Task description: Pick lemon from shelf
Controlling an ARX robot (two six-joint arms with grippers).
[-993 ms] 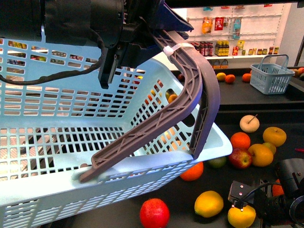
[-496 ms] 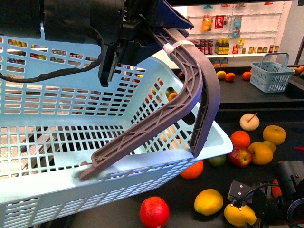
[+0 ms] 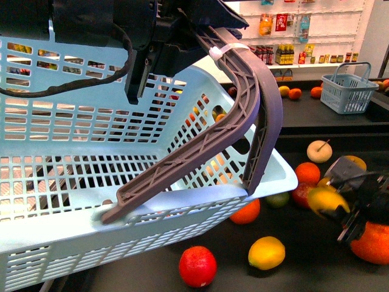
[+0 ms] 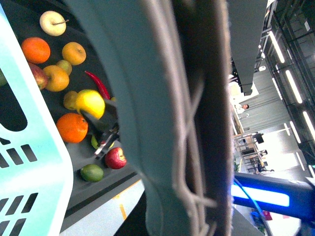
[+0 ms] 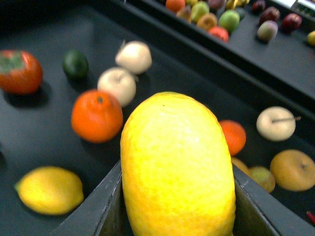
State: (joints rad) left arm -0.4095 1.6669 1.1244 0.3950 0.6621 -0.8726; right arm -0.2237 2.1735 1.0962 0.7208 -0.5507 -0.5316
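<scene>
Now raised off shelf (image 3: 228,261): lemon (image 3: 325,199), clamped in right jaws.

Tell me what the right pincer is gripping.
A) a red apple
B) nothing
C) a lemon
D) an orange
C: the right wrist view shows the yellow lemon clamped inside the right pincer, filling most of that picture.
</scene>
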